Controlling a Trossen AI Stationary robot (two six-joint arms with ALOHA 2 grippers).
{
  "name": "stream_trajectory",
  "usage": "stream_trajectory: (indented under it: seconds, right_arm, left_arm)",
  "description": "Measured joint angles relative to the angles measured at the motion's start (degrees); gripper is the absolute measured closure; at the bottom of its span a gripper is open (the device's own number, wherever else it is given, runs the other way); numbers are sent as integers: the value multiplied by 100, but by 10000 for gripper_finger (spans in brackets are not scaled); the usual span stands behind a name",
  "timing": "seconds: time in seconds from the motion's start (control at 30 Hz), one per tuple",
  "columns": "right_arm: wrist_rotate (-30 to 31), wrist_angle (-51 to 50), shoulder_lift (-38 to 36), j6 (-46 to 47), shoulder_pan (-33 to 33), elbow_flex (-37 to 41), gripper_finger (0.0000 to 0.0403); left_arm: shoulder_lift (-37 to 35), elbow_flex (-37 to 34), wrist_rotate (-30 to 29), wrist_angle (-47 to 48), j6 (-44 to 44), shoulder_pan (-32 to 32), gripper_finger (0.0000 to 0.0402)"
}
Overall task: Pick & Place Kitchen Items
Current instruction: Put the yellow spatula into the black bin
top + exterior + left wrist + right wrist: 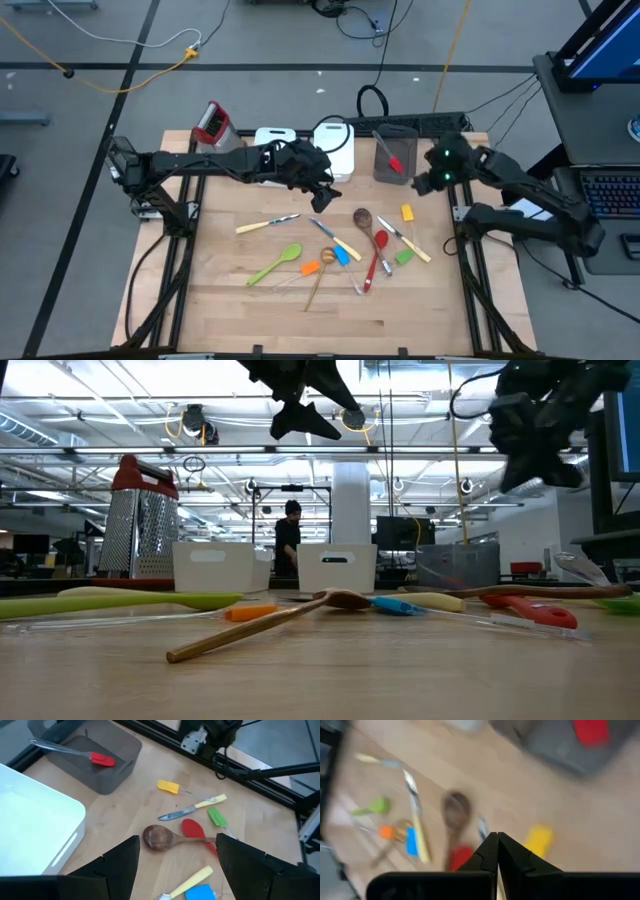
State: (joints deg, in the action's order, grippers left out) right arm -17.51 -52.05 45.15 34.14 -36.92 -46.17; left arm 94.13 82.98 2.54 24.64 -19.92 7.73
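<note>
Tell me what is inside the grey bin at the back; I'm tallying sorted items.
The grey bin holds one red spatula with a clear handle, leaning against its wall. Most of the floor shows bare in the left wrist view; its near corner is hidden.

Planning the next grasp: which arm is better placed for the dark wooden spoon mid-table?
Left, probably. The left gripper hangs open close to the dark wooden spoon, whose bowl shows between its fingers in the wrist view. The right gripper is shut, off by the grey bin.
</note>
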Motion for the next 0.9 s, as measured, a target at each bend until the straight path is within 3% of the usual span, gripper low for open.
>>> stream_trajectory:
  seconds: [0.27,0.53,0.7,0.9]
  right_arm:
    - [248,-677,-24,848,683,2,403]
    - [233,-679,-29,891,866,418,398]
    - [93,-506,-26,884,964,972,388]
    - [-65,-468,-26,1056,1087,1291,385]
  left_arm:
    - [0,0,-256,-21,196,-144,135]
    - [-2,-110,-459,-128,507,-120,135]
    - [-302,-967,-403,-711,204,-56,135]
    - [-1220,-2281,-437,-1325,-221,-58,135]
